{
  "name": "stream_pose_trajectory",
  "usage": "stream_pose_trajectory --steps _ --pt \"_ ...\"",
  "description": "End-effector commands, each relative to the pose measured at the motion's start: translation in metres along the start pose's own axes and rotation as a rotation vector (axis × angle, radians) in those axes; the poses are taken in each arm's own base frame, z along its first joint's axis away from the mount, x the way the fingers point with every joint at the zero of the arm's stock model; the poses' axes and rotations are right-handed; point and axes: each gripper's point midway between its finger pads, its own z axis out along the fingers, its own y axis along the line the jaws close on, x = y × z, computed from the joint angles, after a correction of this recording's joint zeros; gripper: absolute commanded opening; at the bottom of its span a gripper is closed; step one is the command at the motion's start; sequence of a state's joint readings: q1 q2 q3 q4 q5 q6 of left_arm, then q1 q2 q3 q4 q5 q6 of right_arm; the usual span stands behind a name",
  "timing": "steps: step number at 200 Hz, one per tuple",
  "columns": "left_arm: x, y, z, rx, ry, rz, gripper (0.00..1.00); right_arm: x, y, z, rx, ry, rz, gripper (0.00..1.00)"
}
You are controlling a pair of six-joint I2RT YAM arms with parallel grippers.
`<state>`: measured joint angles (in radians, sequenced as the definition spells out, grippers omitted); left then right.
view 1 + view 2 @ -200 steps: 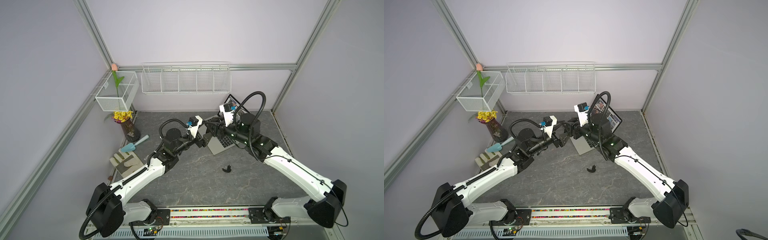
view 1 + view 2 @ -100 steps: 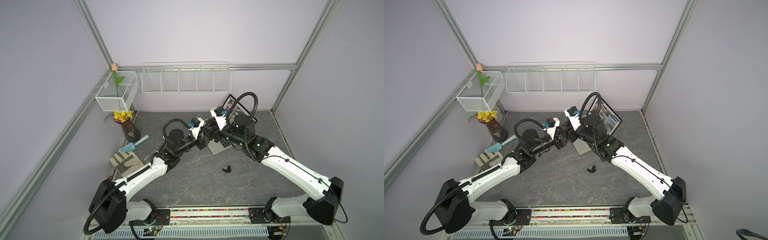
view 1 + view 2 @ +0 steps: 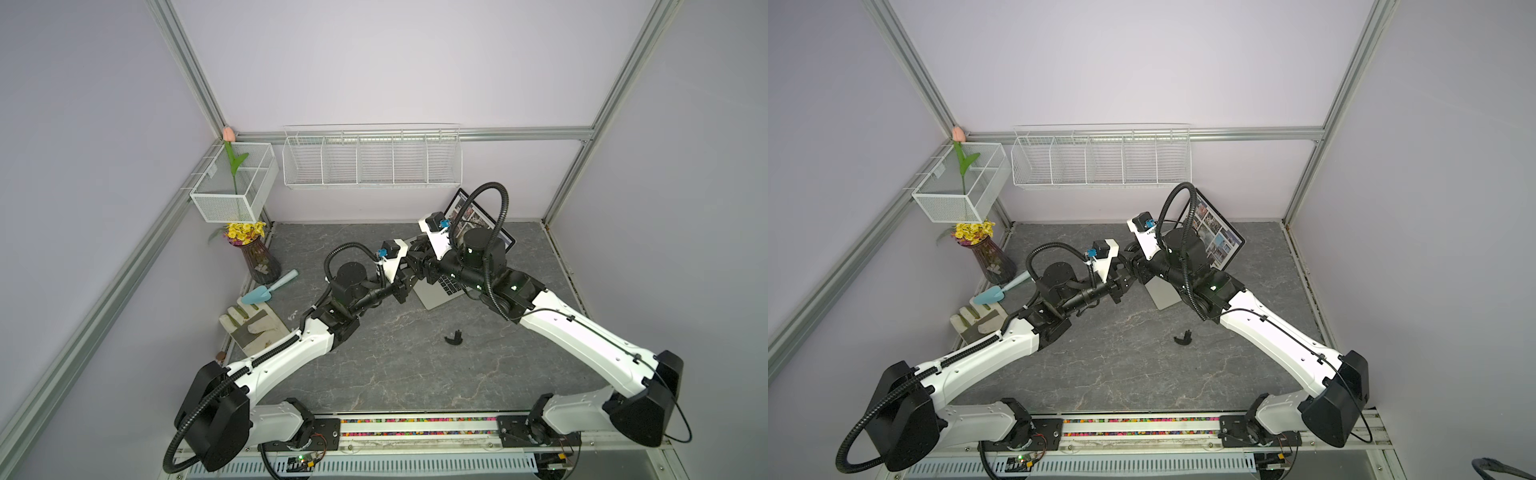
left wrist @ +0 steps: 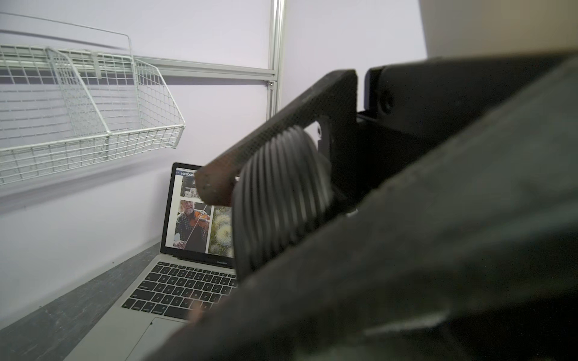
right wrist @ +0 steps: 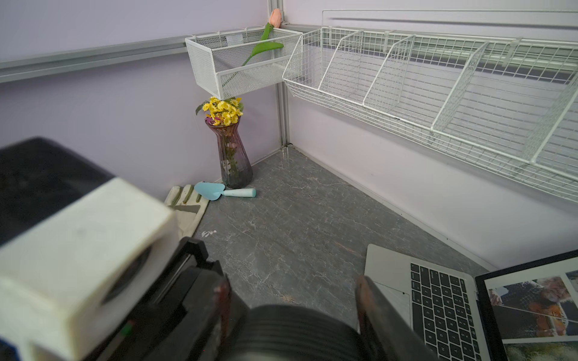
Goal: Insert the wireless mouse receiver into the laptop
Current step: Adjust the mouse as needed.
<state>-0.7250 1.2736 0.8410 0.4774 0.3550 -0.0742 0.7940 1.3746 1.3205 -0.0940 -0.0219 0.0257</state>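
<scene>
The silver-grey laptop stands open at the back right, its screen lit with photos. My right gripper is shut on a black ribbed mouse, held in the air over the table just off the laptop's left edge. My left gripper meets it there, tip to tip. In the left wrist view its own fingers are a dark blur, so their gap does not show. The wireless mouse receiver is hidden.
A curved black cover piece lies on the table in front of the laptop. At the left wall stand a vase of yellow flowers, a blue trowel and a glove. Wire baskets hang on the back wall.
My right gripper has turned a little beside the left gripper. The left arm sank slightly, and the two tips now meet.
</scene>
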Motion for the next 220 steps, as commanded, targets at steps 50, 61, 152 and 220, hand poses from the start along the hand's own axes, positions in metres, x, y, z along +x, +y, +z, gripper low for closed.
stream_pose_trajectory --steps 50,61,152,220 --pt "-0.056 0.008 -0.012 -0.154 -0.158 0.128 0.00 -0.033 -0.016 -0.064 -0.114 -0.101 0.384 0.94" --pt "-0.060 0.005 -0.013 -0.234 -0.166 0.193 0.00 -0.043 -0.031 -0.085 -0.108 -0.179 0.487 0.98" --pt "-0.073 0.014 0.005 -0.637 -0.253 0.128 0.00 -0.041 -0.026 -0.101 -0.293 -0.098 0.927 0.99" --pt "-0.064 0.019 0.019 -0.705 -0.175 0.465 0.00 -0.048 -0.031 -0.075 -0.382 -0.122 1.096 0.61"
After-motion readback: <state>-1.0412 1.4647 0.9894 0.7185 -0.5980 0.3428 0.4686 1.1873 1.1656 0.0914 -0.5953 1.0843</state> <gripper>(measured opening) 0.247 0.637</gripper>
